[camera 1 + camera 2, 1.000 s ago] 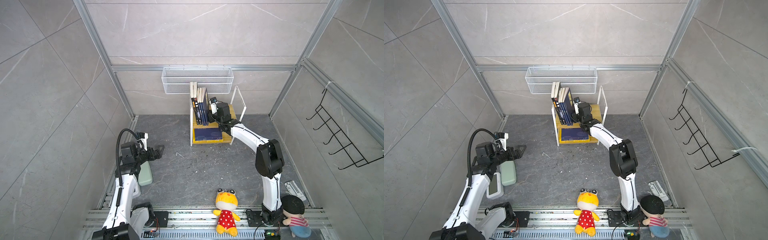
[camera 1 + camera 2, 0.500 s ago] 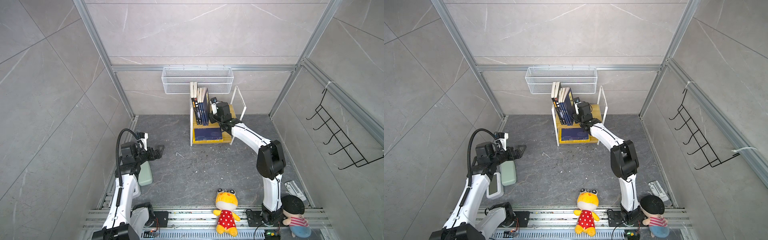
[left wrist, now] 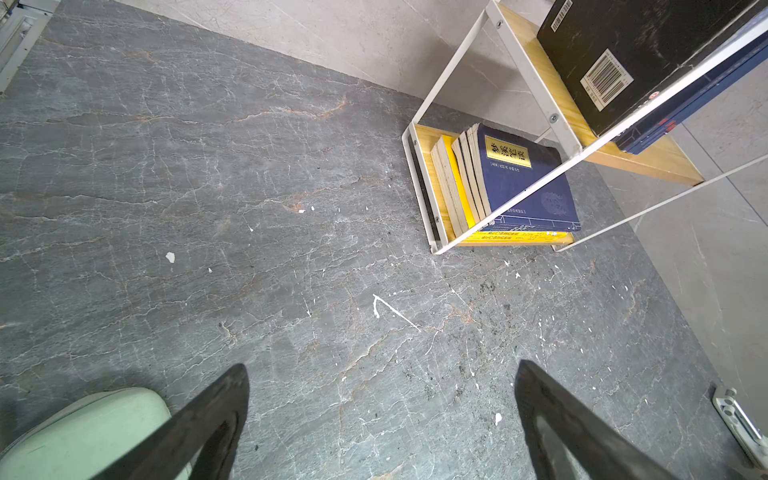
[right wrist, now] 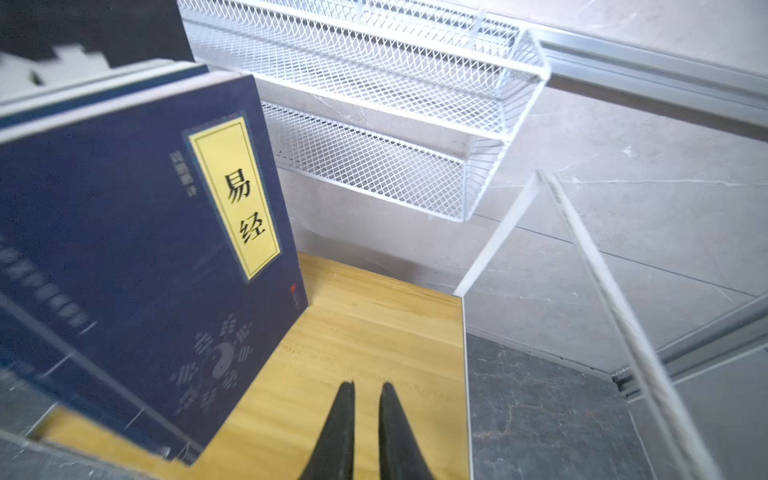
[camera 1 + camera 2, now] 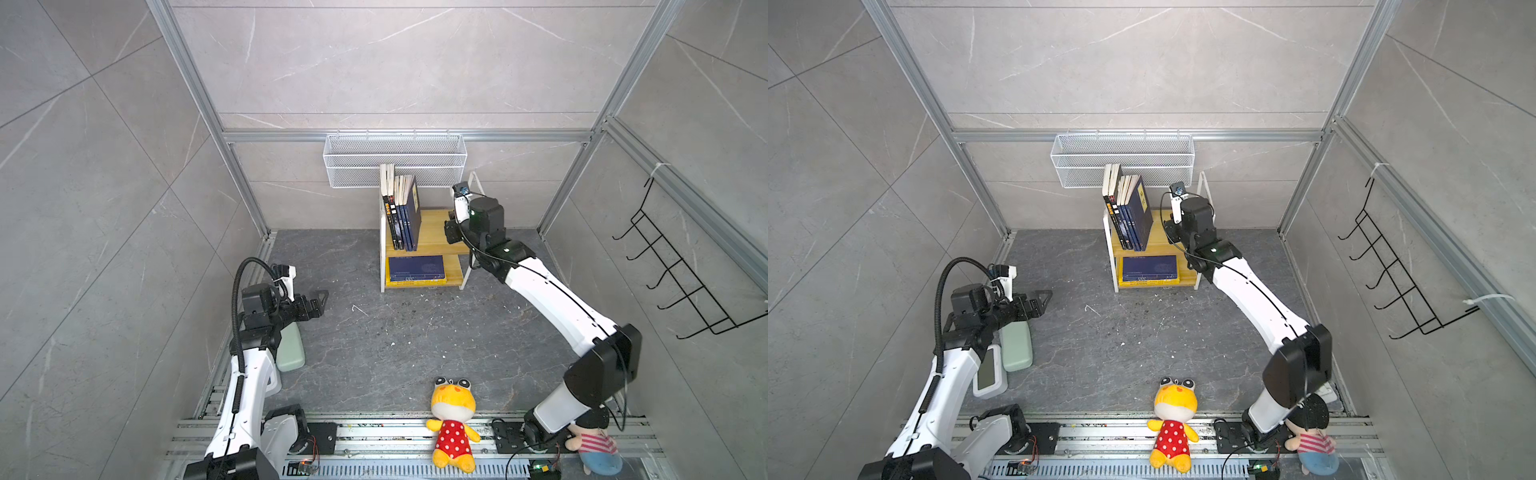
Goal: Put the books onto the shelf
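Books (image 5: 410,212) stand upright on the top board of the shelf (image 5: 435,227), others flat below; right jaws barely parted, empty, beside them; left jaws wide apart, empty, over the floor.

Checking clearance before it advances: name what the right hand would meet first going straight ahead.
Right hand: likely the back wall beyond the shelf board; navy book sits aside. Depth unclear.
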Controlling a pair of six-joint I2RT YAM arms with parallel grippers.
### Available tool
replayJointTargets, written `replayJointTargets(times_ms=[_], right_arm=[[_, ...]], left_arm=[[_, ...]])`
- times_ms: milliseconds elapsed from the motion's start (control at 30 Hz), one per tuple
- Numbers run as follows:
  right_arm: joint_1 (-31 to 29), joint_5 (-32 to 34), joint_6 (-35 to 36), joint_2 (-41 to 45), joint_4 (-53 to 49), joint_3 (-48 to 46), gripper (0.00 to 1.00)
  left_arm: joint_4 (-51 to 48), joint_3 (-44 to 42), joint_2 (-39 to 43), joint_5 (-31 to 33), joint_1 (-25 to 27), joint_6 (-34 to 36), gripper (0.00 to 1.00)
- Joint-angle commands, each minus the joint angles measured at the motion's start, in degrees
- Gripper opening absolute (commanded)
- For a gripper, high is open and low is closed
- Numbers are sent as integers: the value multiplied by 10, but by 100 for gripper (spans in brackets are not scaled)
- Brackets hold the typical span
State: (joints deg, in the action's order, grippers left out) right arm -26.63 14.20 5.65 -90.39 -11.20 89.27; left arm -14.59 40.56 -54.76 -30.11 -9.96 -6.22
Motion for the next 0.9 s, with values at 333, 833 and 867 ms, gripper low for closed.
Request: replayJointTargets(times_ms=[333,833,867], right_arm=[[-3,3,-66,269,-91,-216,49],[-1,79,-116,416,-124,-455,100],[-1,79,-125,415,-124,-464,100]], left_arm=[[18,6,-4,-6,-12,5,100],[11,15,-21,-13,-28,4,100],[8,18,-23,-11,-30,4,100]])
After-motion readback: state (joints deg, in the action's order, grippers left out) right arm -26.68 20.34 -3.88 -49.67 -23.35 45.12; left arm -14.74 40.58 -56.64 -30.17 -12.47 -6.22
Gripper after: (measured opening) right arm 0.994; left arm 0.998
